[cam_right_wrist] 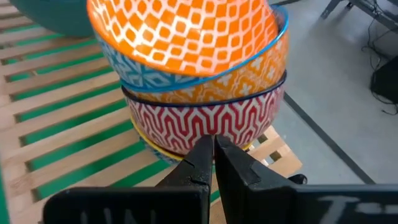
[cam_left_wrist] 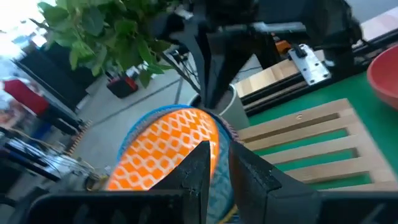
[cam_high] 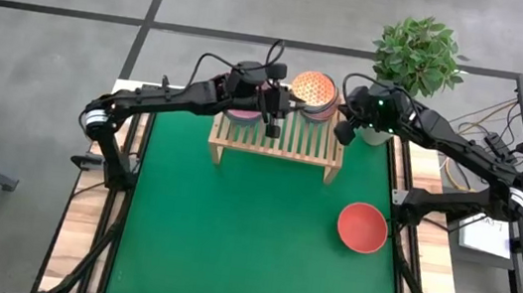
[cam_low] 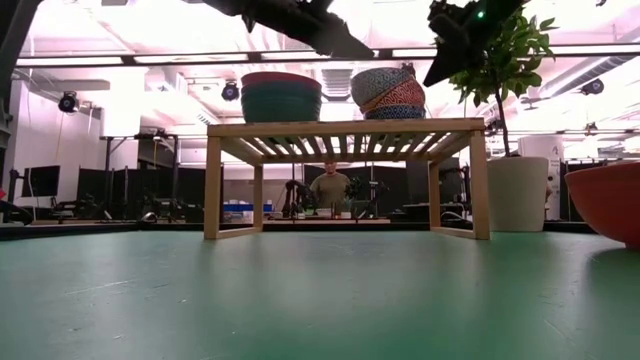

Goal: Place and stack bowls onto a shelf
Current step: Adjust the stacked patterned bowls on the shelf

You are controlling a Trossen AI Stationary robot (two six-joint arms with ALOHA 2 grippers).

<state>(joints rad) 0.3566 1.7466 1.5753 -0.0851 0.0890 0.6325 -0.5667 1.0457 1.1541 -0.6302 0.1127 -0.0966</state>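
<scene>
The light-wood shelf [cam_high: 277,140] stands at the table's far side. On its slats sit a stack of larger plain bowls [cam_low: 281,97], pink over dark green, and a stack of small patterned bowls [cam_right_wrist: 199,93]. The top small bowl [cam_left_wrist: 168,152] is orange inside and blue outside. My left gripper [cam_left_wrist: 222,171] reaches in from the left and is shut on that bowl's rim. My right gripper [cam_right_wrist: 214,158] is shut, level with the small stack's lower bowls on its right side. A red bowl [cam_high: 363,227] rests on the green mat, near right. My left gripper pinches the top bowl's rim [cam_left_wrist: 219,140] on the stack's left side, one finger [cam_left_wrist: 198,171] over the orange inside and one [cam_left_wrist: 252,177] outside. The bowl sits tilted on the stack. My right gripper's shut tips stand before the red-and-white bowl [cam_right_wrist: 205,121]; I cannot tell whether they touch.
A white plant pot [cam_low: 518,192] with a leafy plant [cam_high: 418,51] stands just right of the shelf, close under my right arm. The shelf's near-side slats [cam_high: 281,147] and the green mat [cam_high: 241,234] lie bare. A person [cam_low: 330,190] shows far behind the table.
</scene>
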